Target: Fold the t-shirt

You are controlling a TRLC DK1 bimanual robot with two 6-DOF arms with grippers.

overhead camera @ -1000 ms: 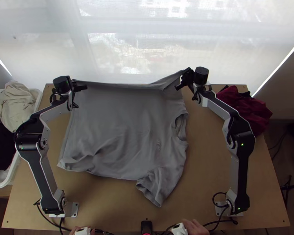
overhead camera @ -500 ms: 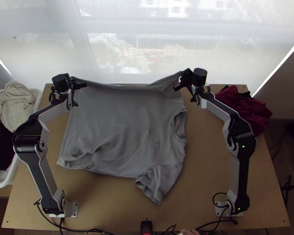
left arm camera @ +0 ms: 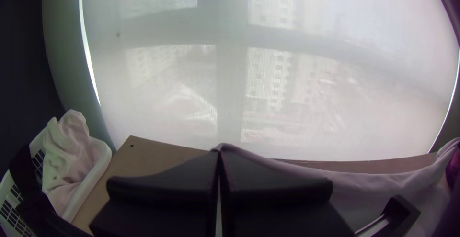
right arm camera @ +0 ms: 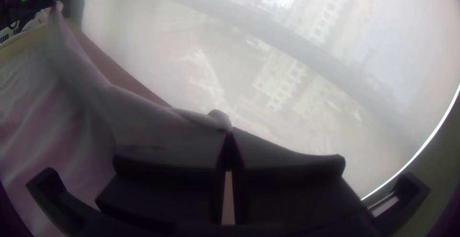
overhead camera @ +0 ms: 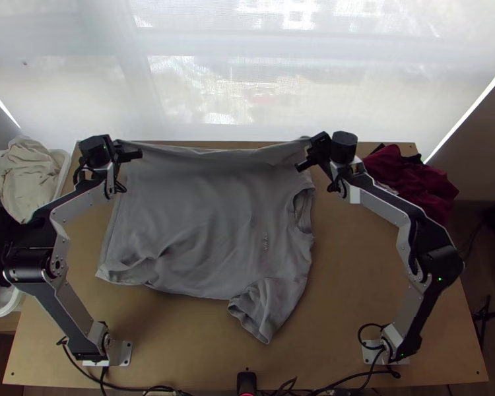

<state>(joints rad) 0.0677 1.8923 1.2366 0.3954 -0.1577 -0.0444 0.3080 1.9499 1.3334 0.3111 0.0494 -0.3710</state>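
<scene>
Plainly, we have the light grey short-sleeved t-shirt (overhead camera: 201,204) laid out broad across the light wooden bench (overhead camera: 181,343), and we take the shirt as our landmark. Its neck opening (overhead camera: 302,211) is on its right side, while the near sleeve (overhead camera: 267,307) juts out from its near side, and shallow wrinkles run over the body. At the shirt's far left corner is our left hand (overhead camera: 125,150), its black fingers pressed together; in the left wrist view we see them pinching a bit of the grey fabric at their tips. At the shirt's far right is our right hand (overhead camera: 311,153), also closed up, with a small bunch of the shirt nipped between its fingertips. We cannot tell exactly which part of the garment that is. Between the two hands the shirt's far edge is raised and sags a little. To the left of the shirt sits a white plastic basket (overhead camera: 8,303) holding a cream cloth (overhead camera: 26,175) and a black cloth (overhead camera: 0,247). To the right of the shirt's far end we have a heap of dark red cloth (overhead camera: 406,178), and beyond the shirt hangs a pale, see-through window blind (overhead camera: 214,79).
</scene>
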